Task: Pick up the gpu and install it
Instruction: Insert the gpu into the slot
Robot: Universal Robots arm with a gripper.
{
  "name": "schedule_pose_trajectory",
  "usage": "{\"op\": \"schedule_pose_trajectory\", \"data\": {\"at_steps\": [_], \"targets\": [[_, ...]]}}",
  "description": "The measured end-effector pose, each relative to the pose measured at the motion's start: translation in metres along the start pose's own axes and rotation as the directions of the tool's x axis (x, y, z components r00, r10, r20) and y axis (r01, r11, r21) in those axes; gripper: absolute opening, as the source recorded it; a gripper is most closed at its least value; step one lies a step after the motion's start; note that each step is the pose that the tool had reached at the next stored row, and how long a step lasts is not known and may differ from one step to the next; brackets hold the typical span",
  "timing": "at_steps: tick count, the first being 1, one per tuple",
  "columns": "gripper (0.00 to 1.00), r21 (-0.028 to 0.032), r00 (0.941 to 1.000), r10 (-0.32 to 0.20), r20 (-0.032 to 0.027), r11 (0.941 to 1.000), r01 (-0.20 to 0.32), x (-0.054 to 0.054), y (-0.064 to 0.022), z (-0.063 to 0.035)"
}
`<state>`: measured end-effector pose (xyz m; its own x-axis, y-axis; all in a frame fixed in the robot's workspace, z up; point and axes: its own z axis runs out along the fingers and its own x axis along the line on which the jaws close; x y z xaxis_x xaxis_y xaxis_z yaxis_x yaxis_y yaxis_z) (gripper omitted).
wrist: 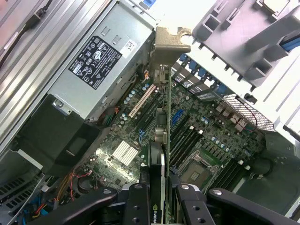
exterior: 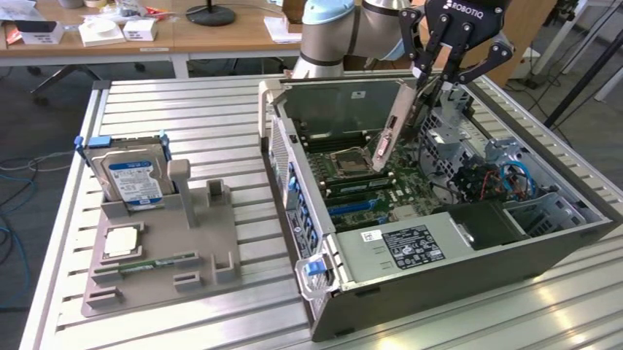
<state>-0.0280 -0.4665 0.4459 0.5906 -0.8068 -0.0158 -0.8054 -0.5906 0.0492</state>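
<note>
Grey tray [exterior: 146,281] at the exterior view's left, hard drive [exterior: 131,179] standing upright in it. Next over: open case [exterior: 457,284] on its side, motherboard [exterior: 389,191] exposed.

gpu [exterior: 399,124] is in the air over the board, not seated. Gripper [exterior: 440,76] sits above it, toward the exterior view's right, jaws clamped on the card's upper edge.

Key geometry: the card hangs below the jaws. Its long axis runs roughly level, toward the exterior view's left, with the bracket at that end. So it's upright, its long edge roughly parallel to the board.

Wrist view agrees:
- gpu [wrist: 163,140] is edge-on, running straight away from the gripper [wrist: 161,201].
- Fingers [wrist: 138,204] are tight on both faces.
- Bracket [wrist: 169,47] is at the far end from the jaws.
- White slot [wrist: 140,101] lies just beside the card's line, apart from it as far as I can tell.

My read: pick done, card held over the slot area, insertion not done. Long edge isn't in any slot yet.
</note>
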Motion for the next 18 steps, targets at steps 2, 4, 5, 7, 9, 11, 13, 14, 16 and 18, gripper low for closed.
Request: {"op": "schedule_pose_trajectory", "data": {"at_steps": [2,4,5,7,9,11,13,14,16,18], "targets": [[0.26,0.0001,1.0,0.01,0.0005,1.0,-0.01,0.0,0.0,0.0],[0.26,0.0006,0.9994,0.035,0.0017,0.9994,-0.035,-0.0001,0.0,0.0002],[0.26,0.0008,0.9985,0.054,0.0027,0.9985,-0.054,0.0,0.0,0.0003],[0.26,0.0013,0.9959,0.09,0.0045,0.9959,-0.09,0.0,0.0,0.0004],[0.26,0.0017,0.992,0.126,0.0064,0.992,-0.126,0.0,0.0,0.0006],[0.26,0.0019,0.9869,0.161,0.0082,0.9869,-0.161,0.0,0.0,0.0008],[0.26,0.0021,0.9801,0.198,0.0101,0.9801,-0.198,0.0,0.0,0.001],[0.26,0.0022,0.9764,0.216,0.011,0.9764,-0.216,0.0,0.0,0.001],[0.26,0.0024,0.9681,0.25,0.0129,0.9682,-0.25,0.0,0.0,0.0012],[0.26,0.0024,0.9583,0.285,0.0148,0.9584,-0.285,0.0,0.0,0.0014]]}}
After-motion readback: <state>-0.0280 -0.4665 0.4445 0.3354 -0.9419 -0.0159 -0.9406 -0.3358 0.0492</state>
